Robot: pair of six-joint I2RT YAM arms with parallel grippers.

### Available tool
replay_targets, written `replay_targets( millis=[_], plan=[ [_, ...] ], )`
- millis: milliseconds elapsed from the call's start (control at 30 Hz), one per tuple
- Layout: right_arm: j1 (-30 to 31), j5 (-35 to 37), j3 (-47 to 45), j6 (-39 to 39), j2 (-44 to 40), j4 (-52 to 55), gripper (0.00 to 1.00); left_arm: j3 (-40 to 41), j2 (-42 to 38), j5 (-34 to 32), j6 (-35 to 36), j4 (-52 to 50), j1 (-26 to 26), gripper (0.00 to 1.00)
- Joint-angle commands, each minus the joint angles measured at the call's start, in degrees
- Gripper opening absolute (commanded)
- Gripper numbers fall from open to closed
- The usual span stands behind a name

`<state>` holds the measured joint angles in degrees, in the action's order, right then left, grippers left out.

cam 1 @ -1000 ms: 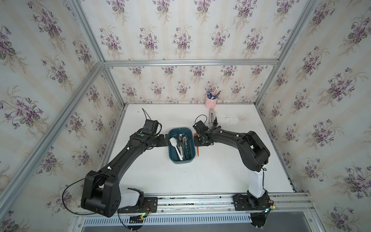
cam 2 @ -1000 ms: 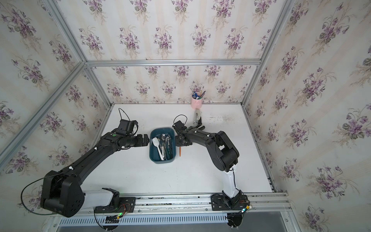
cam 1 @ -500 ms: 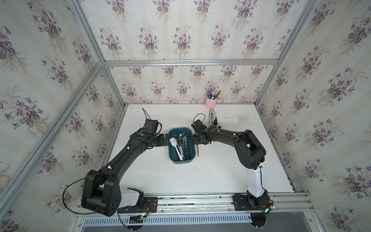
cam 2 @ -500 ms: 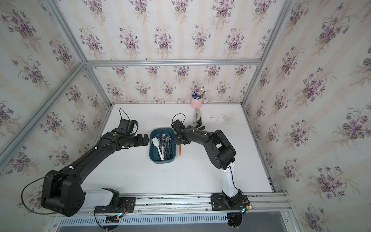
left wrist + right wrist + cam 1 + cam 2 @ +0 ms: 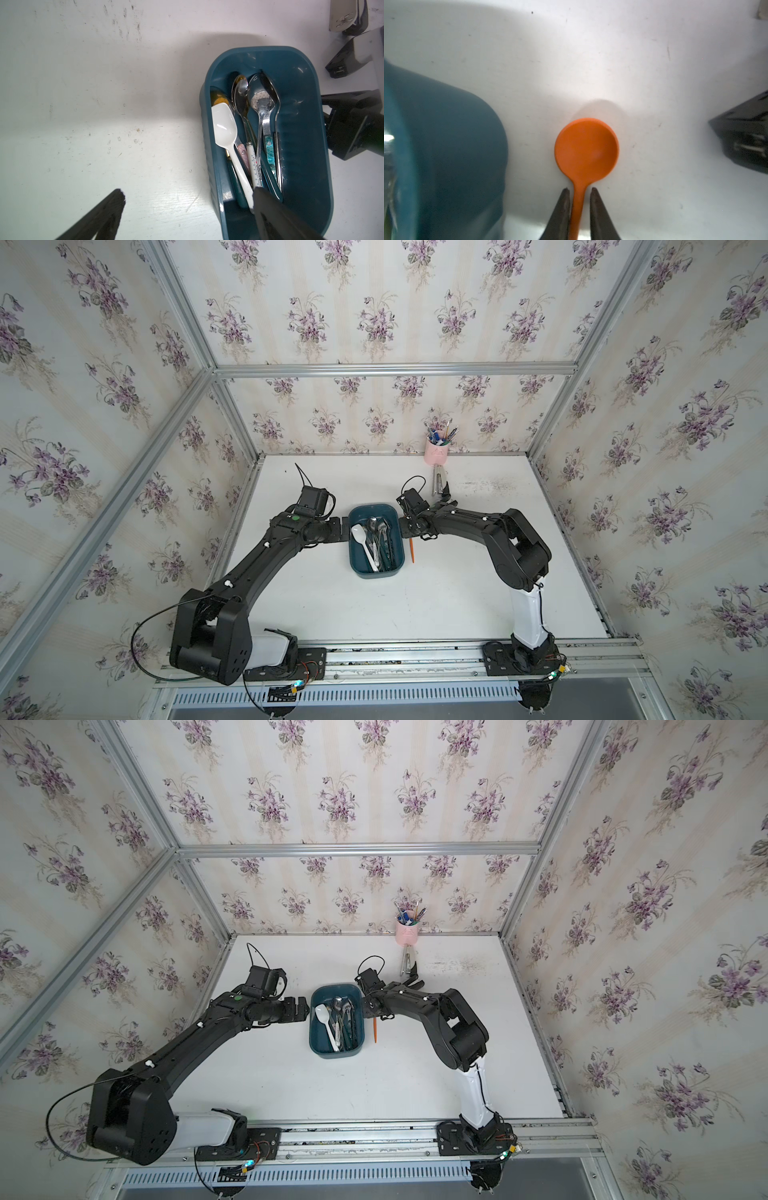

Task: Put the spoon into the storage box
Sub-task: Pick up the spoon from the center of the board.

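Orange spoon (image 5: pixel 586 149) lies on the desk (image 5: pixel 457 593) just beside the storage box (image 5: pixel 376 573), not yet in it. My right end effector (image 5: pixel 579 190) straddles its neck closely, though I cannot tell if it pinches; the left end effector (image 5: pixel 340 529) stands wide open and empty at the box's other side. I judge the grip, lift, carry and release all remain.
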<state>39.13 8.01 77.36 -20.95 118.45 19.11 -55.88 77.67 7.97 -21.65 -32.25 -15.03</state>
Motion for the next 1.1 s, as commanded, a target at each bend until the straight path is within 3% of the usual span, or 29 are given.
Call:
replay_targets(
  millis=[0, 333, 667, 1067],
  plan=[
    [-0.02, -2.58, -1.34, -0.04, 1.13, 6.93, 0.14, 0.15, -0.08, 0.13, -0.24, 0.50, 0.00, 1.00],
    [-0.03, -3.02, -2.30, -0.32, -1.25, 5.95, 0.04, 0.77, 0.08, 0.38, -0.72, 1.49, -0.01, 1.00],
    [-0.02, -1.78, -0.12, -1.30, -6.14, 8.38, 0.03, 1.46, 0.33, -0.23, -0.19, 1.57, -0.01, 1.00],
    [0.14, -4.27, 10.79, -5.90, -10.39, 19.00, 0.03, 4.18, 1.08, -1.45, 0.16, 3.02, 0.12, 1.00]
  ],
)
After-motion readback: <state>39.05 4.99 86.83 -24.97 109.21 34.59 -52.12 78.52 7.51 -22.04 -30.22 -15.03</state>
